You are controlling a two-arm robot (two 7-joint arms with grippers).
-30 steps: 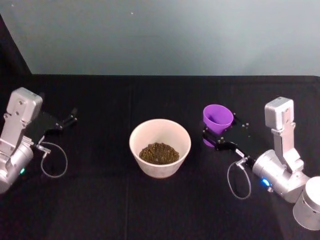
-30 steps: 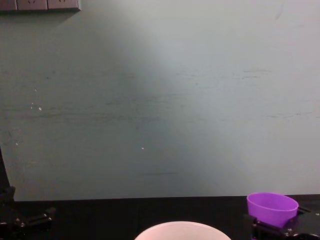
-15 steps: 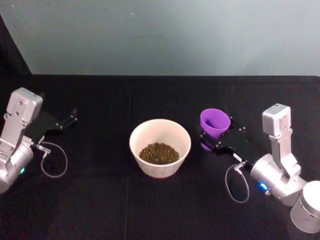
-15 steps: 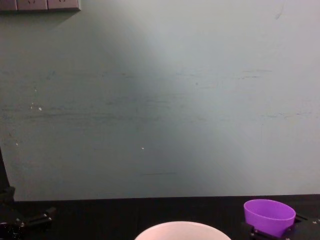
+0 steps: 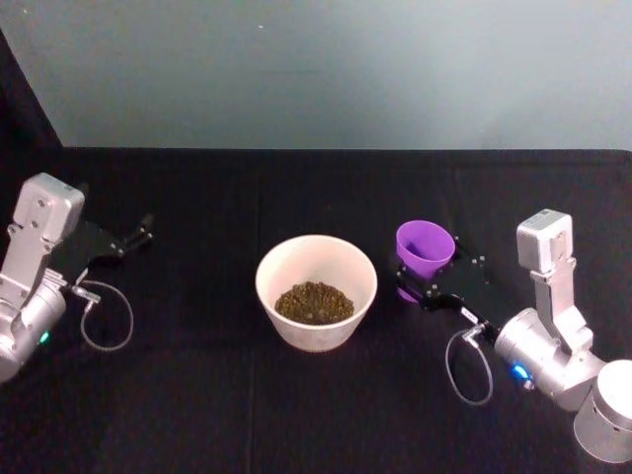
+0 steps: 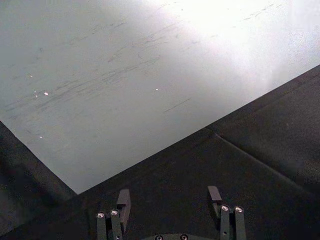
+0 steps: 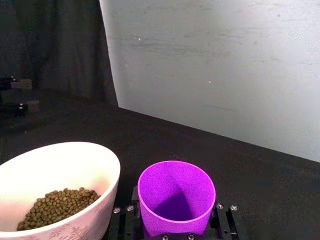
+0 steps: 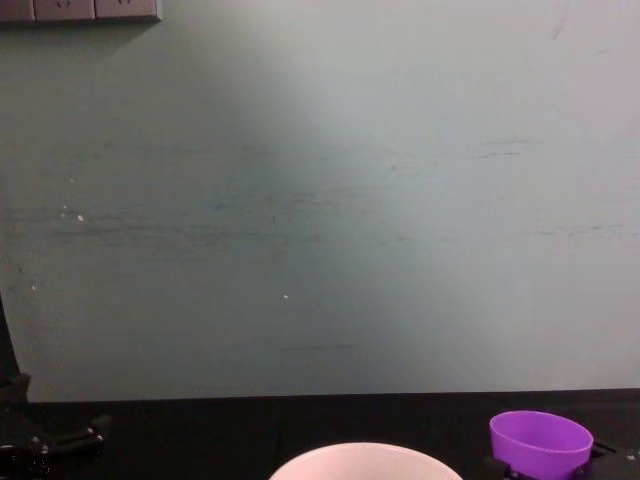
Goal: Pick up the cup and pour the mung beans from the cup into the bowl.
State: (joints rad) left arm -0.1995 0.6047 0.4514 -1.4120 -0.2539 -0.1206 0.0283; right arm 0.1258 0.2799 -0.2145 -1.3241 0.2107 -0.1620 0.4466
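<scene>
the right pincer [image 5: 423,283] has the cup [image 5: 426,248] clamped between its jaws, closed on the lower part of the purple wall, and it holds the cup upright just to the right of the bowl [image 5: 316,290]. over the last second the cup has come down and drifted a little toward the bowl: in the chest view its rim [image 8: 541,438] sits lower against the wall than it did, close to the bench [image 5: 296,188]. the right wrist view looks straight into the cup [image 7: 176,195] and shows a bare purple floor with no beans in it, while the mung beans [image 5: 314,301] lie in a heap at the bottom of the bowl [image 7: 60,165].

taken together, the pour looks finished (the cup being empty and level again), and the lowering reads as the arm bringing the cup back to stand on the bench beside the bowl. whether its base already touches the cloth cannot be told, since the pincer hides it. if it is to be set down, the jaws should only part once the cup rests flat, as a light empty cup tips easily.

the left pincer [image 5: 138,233] waits well to the left of the bowl, its fingers [image 6: 123,202] spread apart and holding nothing.
</scene>
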